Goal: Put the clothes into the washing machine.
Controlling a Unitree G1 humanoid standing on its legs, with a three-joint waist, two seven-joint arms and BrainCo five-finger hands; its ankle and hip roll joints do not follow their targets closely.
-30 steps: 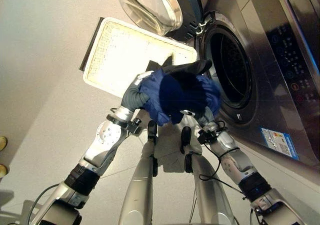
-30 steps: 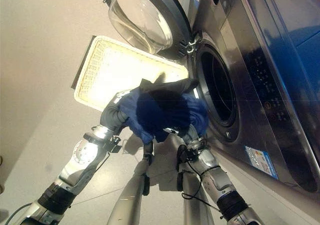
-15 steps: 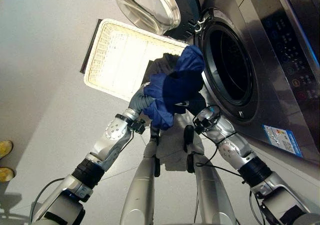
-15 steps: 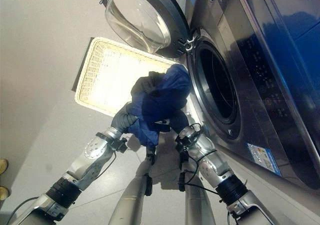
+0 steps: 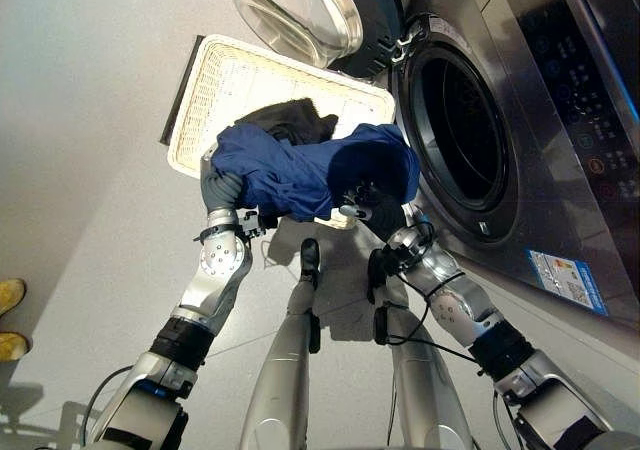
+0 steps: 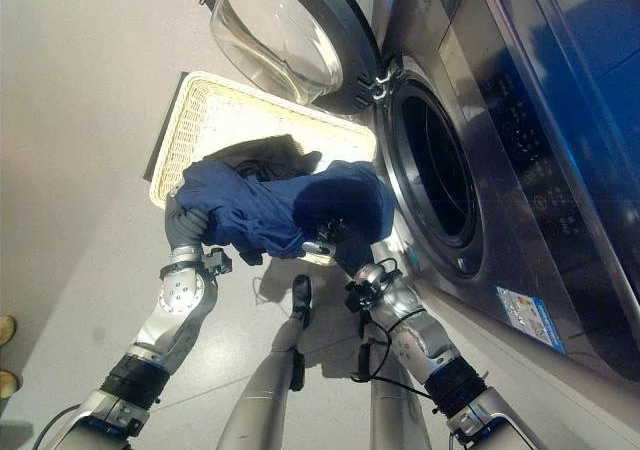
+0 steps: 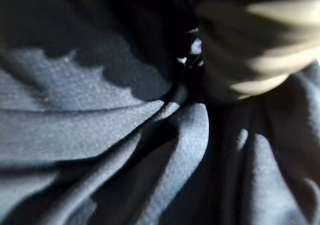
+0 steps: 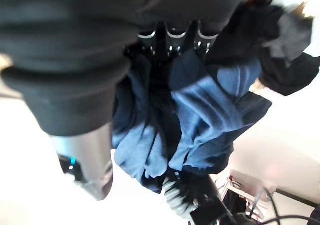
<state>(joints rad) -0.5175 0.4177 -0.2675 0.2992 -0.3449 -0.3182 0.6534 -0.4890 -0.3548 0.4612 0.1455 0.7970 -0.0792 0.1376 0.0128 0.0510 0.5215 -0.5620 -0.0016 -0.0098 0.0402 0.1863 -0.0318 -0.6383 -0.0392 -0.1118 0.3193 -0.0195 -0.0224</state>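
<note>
Between both raised arms, left eye view: blue garment drapes between left hand and right hand, above the basket, left of the washing machine opening. Wrist views: cloth is at both hands; grip cannot be told.

Off to the side there's a white wicker laundry basket sitting on the plain grey floor. Somebody's yellow shoes are poking in at the edge too.

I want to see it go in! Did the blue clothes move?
Yes. The blue clothes dropped back from the washing machine's opening, now spread over the basket.
</note>
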